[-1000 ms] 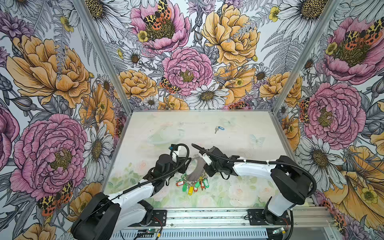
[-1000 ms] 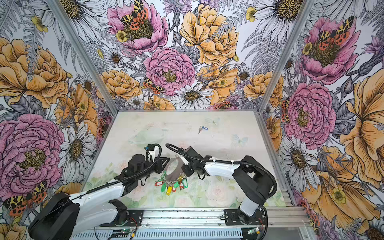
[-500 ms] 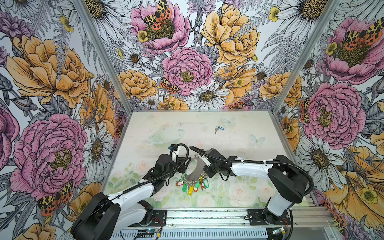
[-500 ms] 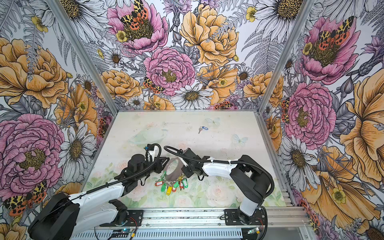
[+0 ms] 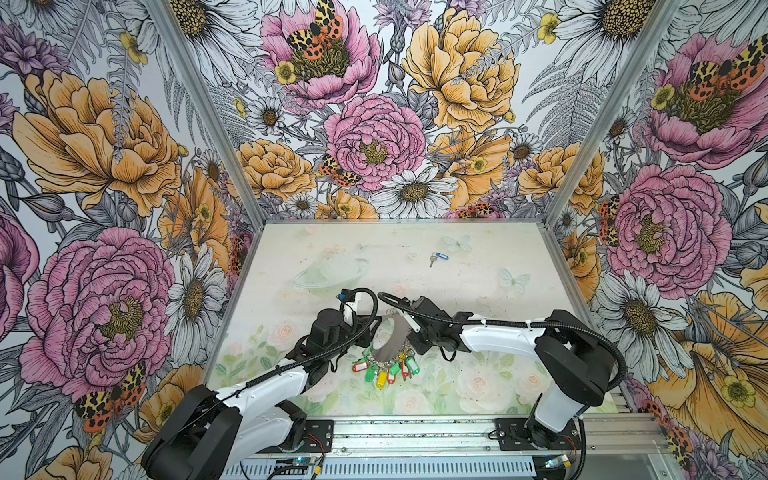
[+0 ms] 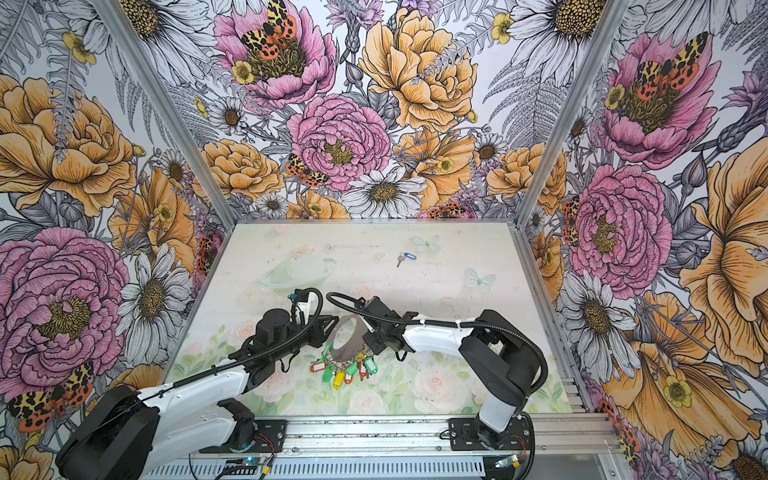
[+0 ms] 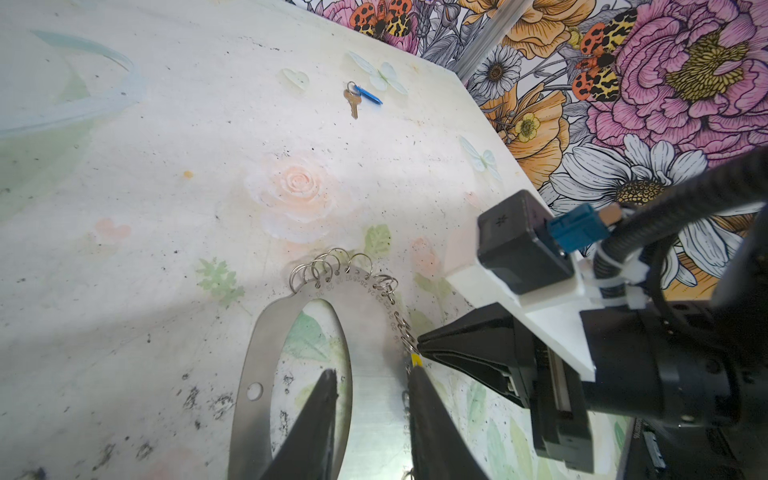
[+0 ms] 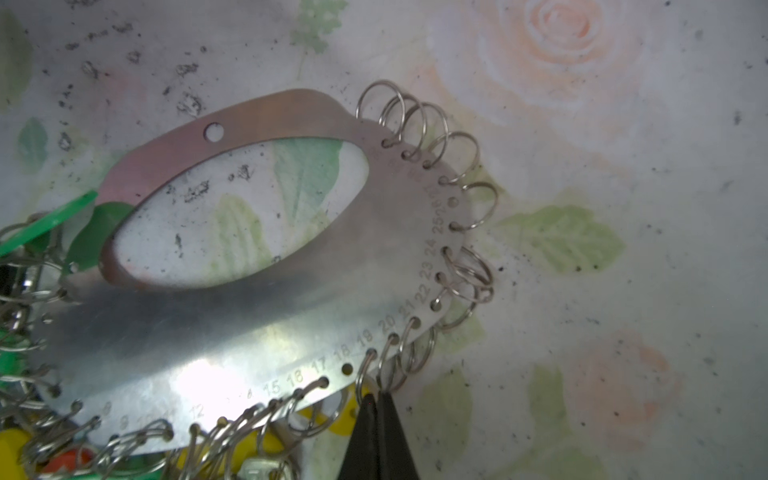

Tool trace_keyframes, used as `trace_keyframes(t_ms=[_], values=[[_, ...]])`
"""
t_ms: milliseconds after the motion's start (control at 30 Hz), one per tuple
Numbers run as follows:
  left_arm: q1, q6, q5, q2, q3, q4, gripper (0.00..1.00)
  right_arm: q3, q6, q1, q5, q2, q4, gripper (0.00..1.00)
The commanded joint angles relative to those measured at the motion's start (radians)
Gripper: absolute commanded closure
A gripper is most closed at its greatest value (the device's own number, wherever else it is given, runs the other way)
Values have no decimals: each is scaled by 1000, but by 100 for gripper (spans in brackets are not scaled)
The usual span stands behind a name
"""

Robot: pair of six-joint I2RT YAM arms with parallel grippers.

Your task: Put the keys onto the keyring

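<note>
The keyring is lying on the table, the left gripper part open above it. The right gripper is closed at an edge ring. The key is left untouched, well apart at the back. Ring preparation seems in hand; next, the key must be fetched.

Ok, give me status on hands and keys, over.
Left hand part open above the keyring, which lies on the table. Right hand shut at its ringed edge. The key lies far back on the table, untouched. Nothing in between.
</note>
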Motion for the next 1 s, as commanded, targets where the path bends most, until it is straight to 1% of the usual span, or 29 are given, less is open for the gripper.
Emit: trace_keyframes(t_ms=[0, 167, 367, 467, 767, 967], values=[[7, 25, -12, -5, -14, 2, 68, 36, -9, 8, 33, 25, -14, 93], [8, 25, -11, -6, -16, 3, 68, 35, -6, 21, 37, 2, -18, 87], [8, 25, -15, -7, -17, 2, 68, 25, -5, 37, 29, -22, -26, 86], [9, 25, -20, -11, -17, 2, 68, 26, -4, 46, 25, -26, -25, 83], [10, 23, -19, -22, -24, 2, 68, 51, -3, 59, 52, -9, -25, 79], [10, 24, -24, -36, -31, -3, 68, 46, 24, 60, 79, -45, -25, 78]])
